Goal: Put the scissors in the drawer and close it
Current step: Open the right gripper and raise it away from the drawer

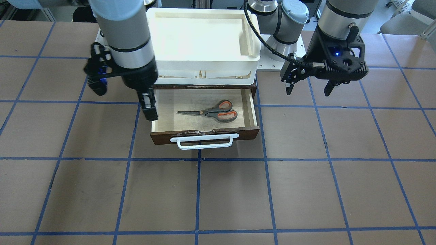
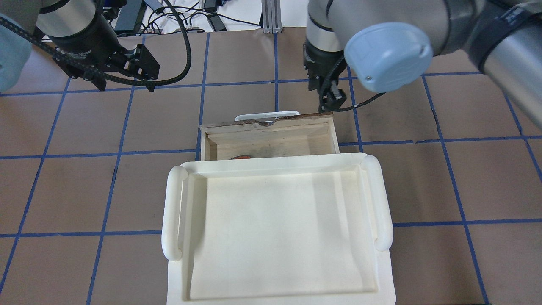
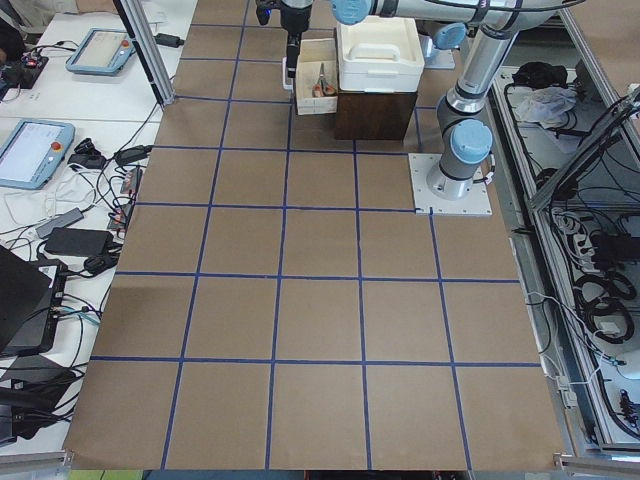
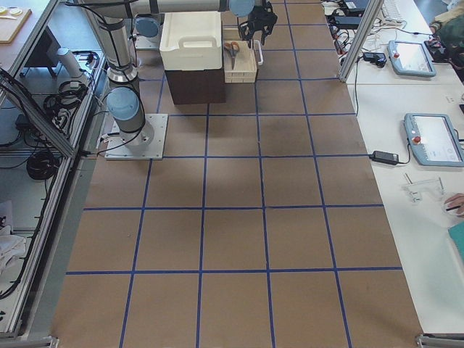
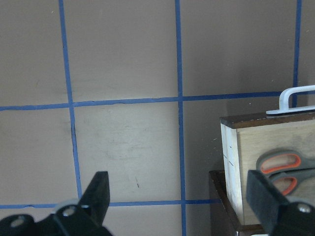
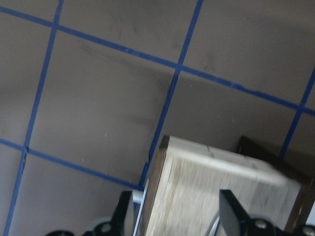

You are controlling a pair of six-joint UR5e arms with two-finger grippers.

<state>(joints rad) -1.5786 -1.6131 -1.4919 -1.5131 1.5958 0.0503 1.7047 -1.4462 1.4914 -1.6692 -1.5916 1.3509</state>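
Note:
The drawer stands pulled open under the white tray, its white bar handle facing away from the robot. The scissors lie flat inside it, handles toward the robot's left. In the overhead view only an orange sliver of the scissors shows. My right gripper is open, hanging over the drawer's front corner on the robot's right, with that corner well below its fingers. My left gripper is open and empty, beside the drawer, above the table. The left wrist view shows the scissors.
A white plastic tray sits on top of the dark cabinet that holds the drawer. The brown table has blue grid lines. Cables and tablets lie off the table's side.

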